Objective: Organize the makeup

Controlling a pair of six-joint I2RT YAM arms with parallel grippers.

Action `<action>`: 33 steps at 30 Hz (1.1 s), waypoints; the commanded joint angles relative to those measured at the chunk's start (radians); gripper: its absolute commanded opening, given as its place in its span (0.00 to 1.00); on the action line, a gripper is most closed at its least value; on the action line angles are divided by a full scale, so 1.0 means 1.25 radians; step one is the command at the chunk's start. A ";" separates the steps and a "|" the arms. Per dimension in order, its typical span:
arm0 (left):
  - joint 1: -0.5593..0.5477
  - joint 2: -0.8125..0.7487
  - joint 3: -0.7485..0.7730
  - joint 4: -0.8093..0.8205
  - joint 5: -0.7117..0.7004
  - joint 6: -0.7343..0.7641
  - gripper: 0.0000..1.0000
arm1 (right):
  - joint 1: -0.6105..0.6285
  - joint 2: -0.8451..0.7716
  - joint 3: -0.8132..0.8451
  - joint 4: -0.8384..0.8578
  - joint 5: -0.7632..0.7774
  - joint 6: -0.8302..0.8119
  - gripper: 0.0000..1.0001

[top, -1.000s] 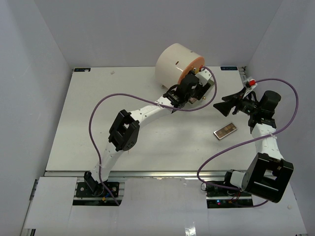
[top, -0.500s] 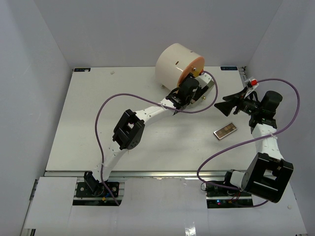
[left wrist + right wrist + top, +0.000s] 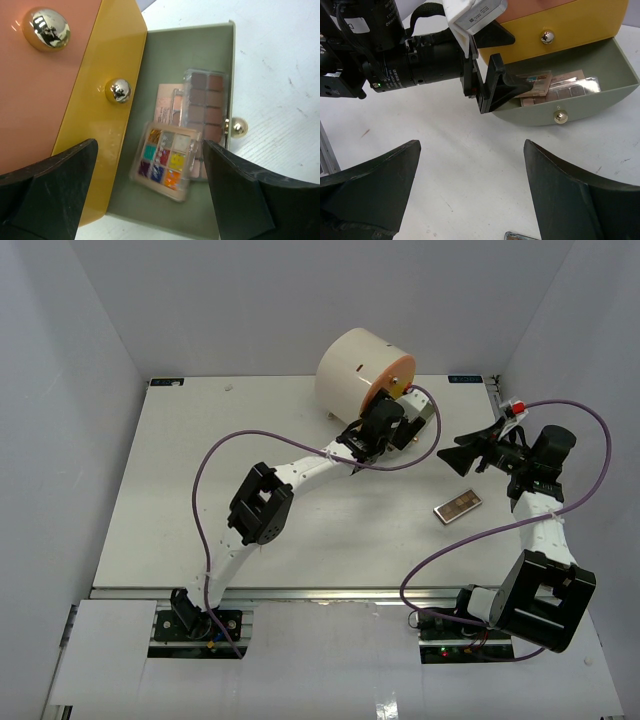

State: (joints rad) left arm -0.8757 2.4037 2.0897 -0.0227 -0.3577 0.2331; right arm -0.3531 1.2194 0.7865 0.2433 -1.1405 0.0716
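Observation:
My left gripper (image 3: 150, 200) is open and empty above the pulled-out green drawer (image 3: 220, 45) of the round box; it also shows in the top view (image 3: 408, 428). In the drawer lie a multicoloured palette (image 3: 164, 161), a brown-pink palette (image 3: 204, 105) and a pale pink one (image 3: 167, 102) beneath them. My right gripper (image 3: 470, 195) is open and empty over bare table, to the right of the drawer (image 3: 570, 107); it shows in the top view (image 3: 462, 456). One brown palette (image 3: 457, 507) lies on the table below it. Sponges and lipsticks are out of view.
The cream round drawer box (image 3: 358, 368) stands at the back centre, with peach (image 3: 30, 90) and yellow (image 3: 105, 100) drawer fronts, each with a gold knob. Purple cables loop off both arms. White walls enclose the table on three sides.
My left gripper has moved down, lower over the open drawer. My right gripper has barely moved. The palette on the table has stayed put.

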 commanded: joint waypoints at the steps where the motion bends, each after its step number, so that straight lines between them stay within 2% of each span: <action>1: 0.000 -0.102 -0.027 -0.020 0.011 -0.024 0.98 | -0.006 -0.013 -0.017 0.031 -0.015 -0.001 0.90; 7: 0.000 -0.192 -0.074 -0.050 0.073 -0.087 0.98 | -0.006 -0.017 -0.016 -0.014 -0.006 -0.040 0.90; 11: 0.001 -0.303 -0.173 -0.073 0.134 -0.125 0.98 | -0.005 -0.019 0.016 -0.137 0.022 -0.143 0.90; 15: 0.010 -0.535 -0.390 -0.076 0.189 -0.158 0.98 | 0.009 -0.017 0.078 -0.309 0.134 -0.264 0.90; 17: 0.031 -0.649 -0.549 -0.072 0.203 -0.178 0.98 | 0.022 -0.010 0.111 -0.373 0.244 -0.314 0.90; 22: 0.180 -0.890 -0.785 -0.081 0.297 -0.303 0.98 | 0.067 0.041 0.172 -0.535 0.459 -0.364 0.90; 25: 0.257 -1.022 -0.900 -0.073 0.336 -0.321 0.98 | 0.105 0.058 0.166 -0.582 0.629 -0.334 0.90; 28: 0.281 -1.089 -0.970 -0.082 0.304 -0.309 0.98 | 0.151 0.076 0.157 -0.611 0.805 -0.182 0.90; 33: 0.286 -1.131 -0.978 -0.089 0.319 -0.316 0.98 | 0.154 0.085 0.134 -0.636 0.814 -0.042 0.90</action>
State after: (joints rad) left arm -0.5147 1.0328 0.8632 -0.1352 -0.0072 -0.1361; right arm -0.1609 1.3313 0.9716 -0.4887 -0.2598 -0.1650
